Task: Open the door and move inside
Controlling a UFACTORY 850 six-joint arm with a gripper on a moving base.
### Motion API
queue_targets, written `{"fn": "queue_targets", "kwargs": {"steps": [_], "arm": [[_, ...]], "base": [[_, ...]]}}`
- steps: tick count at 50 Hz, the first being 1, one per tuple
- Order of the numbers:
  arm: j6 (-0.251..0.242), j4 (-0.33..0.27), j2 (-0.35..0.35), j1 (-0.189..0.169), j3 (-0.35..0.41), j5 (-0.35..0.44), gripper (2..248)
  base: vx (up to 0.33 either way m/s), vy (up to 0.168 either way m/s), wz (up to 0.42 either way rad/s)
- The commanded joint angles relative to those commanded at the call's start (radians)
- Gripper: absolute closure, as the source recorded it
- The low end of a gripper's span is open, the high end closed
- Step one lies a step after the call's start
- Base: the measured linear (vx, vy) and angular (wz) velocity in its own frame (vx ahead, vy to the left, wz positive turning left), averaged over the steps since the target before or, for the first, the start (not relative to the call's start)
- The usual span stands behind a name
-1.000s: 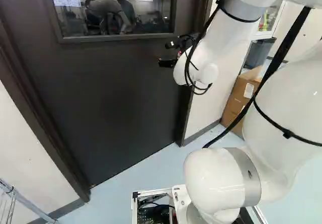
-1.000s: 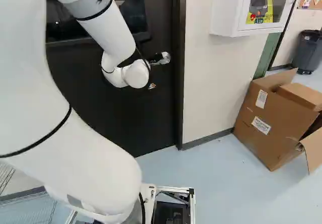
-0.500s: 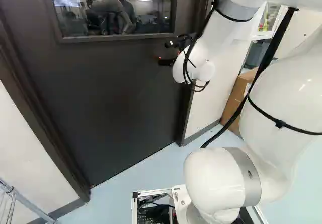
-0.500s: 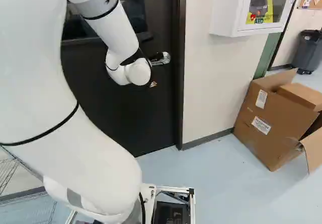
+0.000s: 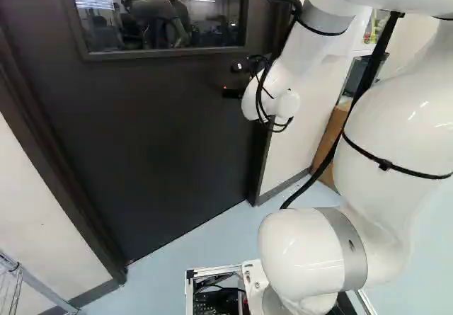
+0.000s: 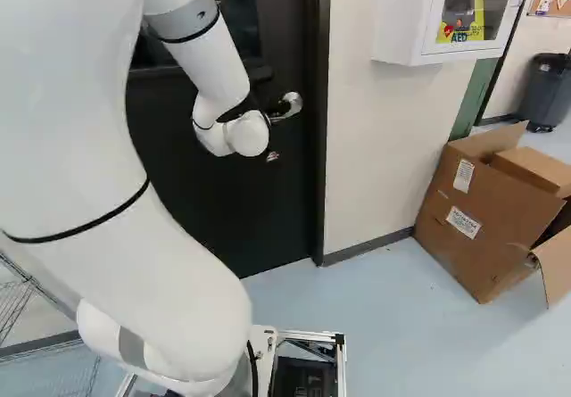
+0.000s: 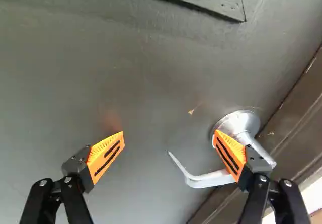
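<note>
Since the earlier frames, the arm (image 5: 389, 138) has shifted against its own lowest joint: in the right base view its forearm has come more to the right, and its wrist (image 6: 247, 135) sits a little lower than half a second before. The base has not moved, and the door (image 5: 156, 131) stays closed within its door frame (image 6: 319, 165).

The gripper (image 7: 169, 137) is released, its two fingers standing wide apart, with nothing grasped. The door handle (image 7: 216, 179), a metal lever with a curved end, is on the door near the frame. One finger, with its orange pad (image 7: 229, 154), stands over the lever and covers part of it; the curved end reaches toward the space between the fingers. Whether this finger touches the metal, one cannot tell.

The step in hand seems to be placing the gripper for pressing or catching the lever. From here, if the finger is not deep enough behind or above the lever, it may slip off the smooth metal when the arm goes down. If the gripper closes now, the near finger might push the lever sideways instead of taking it. Too much advance could drive the fingertips into the door surface. Also, if the base pushes before the latch is free, the door would resist and the arm could be strained.
</note>
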Motion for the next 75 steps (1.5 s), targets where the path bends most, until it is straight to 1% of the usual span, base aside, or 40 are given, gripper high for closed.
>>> {"fn": "queue_targets", "kwargs": {"steps": [38,56,75], "arm": [[0.0,0.0,-0.087,0.0,0.002,0.0,3],[0.0,0.0,-0.206,0.008,-0.085,0.0,3],[0.0,0.0,-0.309,0.031,-0.193,0.0,3]], "base": [[0.0,0.0,-0.001],[0.0,0.0,0.0],[0.0,0.0,0.0]]}}
